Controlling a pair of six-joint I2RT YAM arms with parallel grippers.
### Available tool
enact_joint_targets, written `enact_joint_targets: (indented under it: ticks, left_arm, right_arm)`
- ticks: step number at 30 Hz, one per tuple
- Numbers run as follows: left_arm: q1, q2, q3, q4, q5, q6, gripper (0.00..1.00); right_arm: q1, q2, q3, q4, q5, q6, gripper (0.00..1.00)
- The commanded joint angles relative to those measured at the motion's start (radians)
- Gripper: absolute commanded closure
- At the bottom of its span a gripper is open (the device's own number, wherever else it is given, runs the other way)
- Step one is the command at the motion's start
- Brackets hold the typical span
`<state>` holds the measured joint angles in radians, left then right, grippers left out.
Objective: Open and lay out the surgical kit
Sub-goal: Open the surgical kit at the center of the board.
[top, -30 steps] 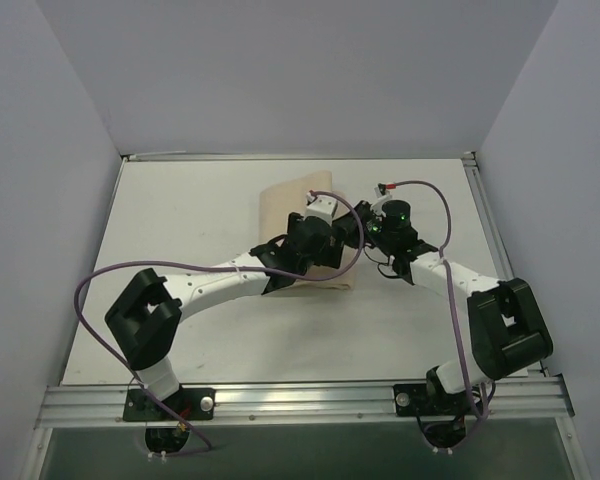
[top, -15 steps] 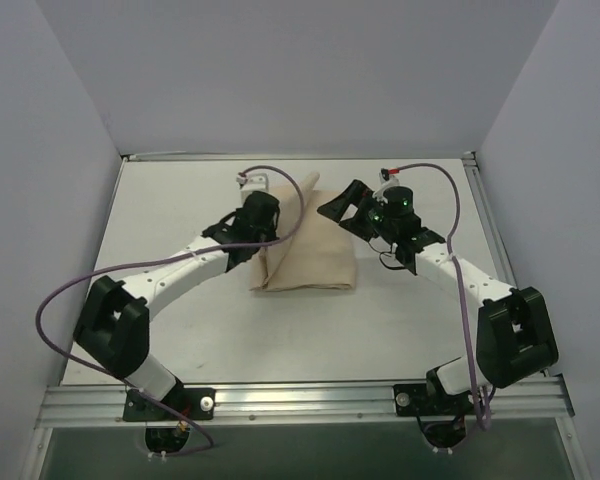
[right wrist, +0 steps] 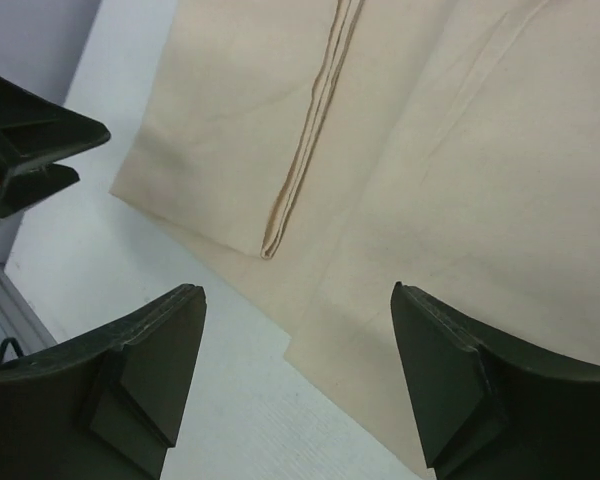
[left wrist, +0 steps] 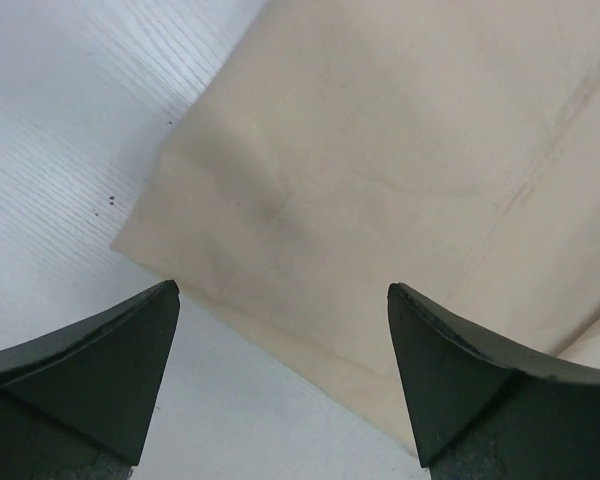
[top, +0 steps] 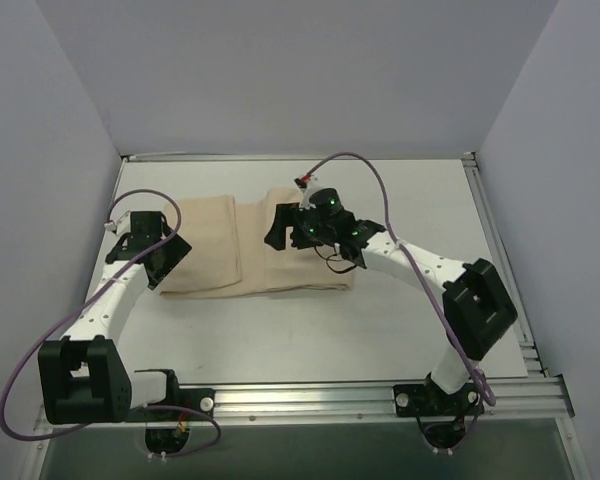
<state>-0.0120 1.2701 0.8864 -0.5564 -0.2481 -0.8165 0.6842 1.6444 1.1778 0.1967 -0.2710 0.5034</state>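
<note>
1. Left gripper (top: 156, 256): we note its jaws wide apart with nothing between them. It hangs over the near-left corner of the beige cloth wrap (top: 208, 250), where the cloth meets the white table (top: 410, 330).

2. Right gripper (top: 278, 228): jaws likewise parted and holding nothing. It is poised above the middle of the wrap, by a folded edge (right wrist: 302, 150) running along the cloth.

3. Cloth wrap: we record it lying flat at mid-table, one flap spread out to the left and the thicker folded part (top: 310, 268) under the right arm. Neither gripper touches the fabric.

4. Purple cable (top: 352, 158): arches over the right wrist.
</note>
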Motion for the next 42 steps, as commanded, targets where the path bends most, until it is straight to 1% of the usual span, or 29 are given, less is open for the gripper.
enact_joint_targets:
  ticks: [1, 2, 4, 5, 6, 8, 9, 12, 13, 15, 16, 17, 18, 19, 20, 21, 26, 29, 33, 37, 38, 41, 42]
  left_arm:
    - [-0.005, 0.008, 0.029, -0.003, 0.098, -0.009, 0.06]
    - [-0.006, 0.011, 0.031, -0.010, 0.105, -0.010, 0.06]
    - [-0.009, -0.001, 0.023, -0.008, 0.106, -0.013, 0.06]
    - [-0.012, -0.006, 0.008, 0.010, 0.107, -0.010, 0.06]
    - [-0.013, -0.012, 0.000, 0.018, 0.110, -0.009, 0.06]
    - [-0.014, -0.026, -0.020, 0.036, 0.116, -0.004, 0.06]
    - [-0.019, -0.029, -0.026, 0.047, 0.124, -0.001, 0.06]
    - [-0.025, -0.017, -0.041, 0.069, 0.138, -0.006, 0.00]
    - [-0.025, -0.003, -0.046, 0.070, 0.144, -0.012, 0.06]
    - [-0.025, 0.017, -0.046, 0.073, 0.156, -0.029, 0.10]
    - [-0.026, 0.037, -0.046, 0.078, 0.162, -0.030, 0.11]
    - [-0.029, 0.044, -0.044, 0.081, 0.165, -0.032, 0.14]
    - [-0.029, 0.051, -0.041, 0.079, 0.165, -0.033, 0.14]
    - [-0.032, 0.063, -0.040, 0.082, 0.165, -0.035, 0.15]
    - [-0.036, 0.066, -0.038, 0.085, 0.165, -0.035, 0.15]
    - [-0.039, 0.069, -0.038, 0.088, 0.165, -0.035, 0.15]
    - [-0.054, 0.084, -0.037, 0.102, 0.158, -0.044, 0.15]
    - [-0.066, 0.091, -0.035, 0.102, 0.152, -0.049, 0.16]
    - [-0.072, 0.098, -0.030, 0.104, 0.148, -0.050, 0.16]
    - [-0.072, 0.101, -0.029, 0.105, 0.147, -0.047, 0.16]
    - [-0.074, 0.103, -0.027, 0.104, 0.150, -0.047, 0.16]
    - [-0.075, 0.100, -0.026, 0.104, 0.150, -0.044, 0.17]
    - [-0.075, 0.098, -0.024, 0.104, 0.148, -0.042, 0.18]
  right_arm:
    - [0.067, 0.083, 0.088, -0.074, 0.140, -0.071, 0.22]
    - [0.092, 0.130, 0.112, -0.094, 0.236, -0.071, 0.21]
    - [0.164, 0.179, 0.190, -0.164, 0.355, -0.069, 0.19]
    - [0.188, 0.228, 0.215, -0.184, 0.402, -0.074, 0.19]
    - [0.213, 0.254, 0.273, -0.251, 0.529, -0.071, 0.19]
    - [0.265, 0.333, 0.331, -0.310, 0.639, -0.054, 0.21]
    - [0.281, 0.359, 0.382, -0.353, 0.726, -0.052, 0.22]
    - [0.317, 0.448, 0.443, -0.402, 0.792, -0.052, 0.25]
    - [0.319, 0.492, 0.494, -0.428, 0.829, -0.043, 0.27]
    - [0.327, 0.537, 0.545, -0.506, 0.875, -0.016, 0.33]
    - [0.328, 0.566, 0.566, -0.525, 0.927, -0.006, 0.35]
    - [0.331, 0.574, 0.589, -0.537, 0.940, -0.005, 0.38]
    - [0.333, 0.580, 0.592, -0.546, 0.949, -0.002, 0.43]
    - [0.333, 0.581, 0.595, -0.552, 0.972, 0.003, 0.45]
    - [0.334, 0.584, 0.600, -0.557, 0.984, 0.004, 0.49]
    - [0.336, 0.583, 0.603, -0.572, 1.000, 0.010, 0.50]
    - [0.337, 0.617, 0.646, -0.615, 1.061, 0.001, 0.55]
    - [0.337, 0.643, 0.675, -0.640, 1.069, -0.011, 0.55]
    - [0.337, 0.655, 0.691, -0.643, 1.067, -0.012, 0.60]
    - [0.336, 0.663, 0.710, -0.641, 1.061, -0.017, 0.62]
    - [0.336, 0.666, 0.717, -0.645, 1.061, -0.019, 0.74]
    - [0.336, 0.661, 0.735, -0.666, 1.087, -0.008, 1.00]
    - [0.339, 0.652, 0.729, -0.663, 1.095, -0.006, 1.00]
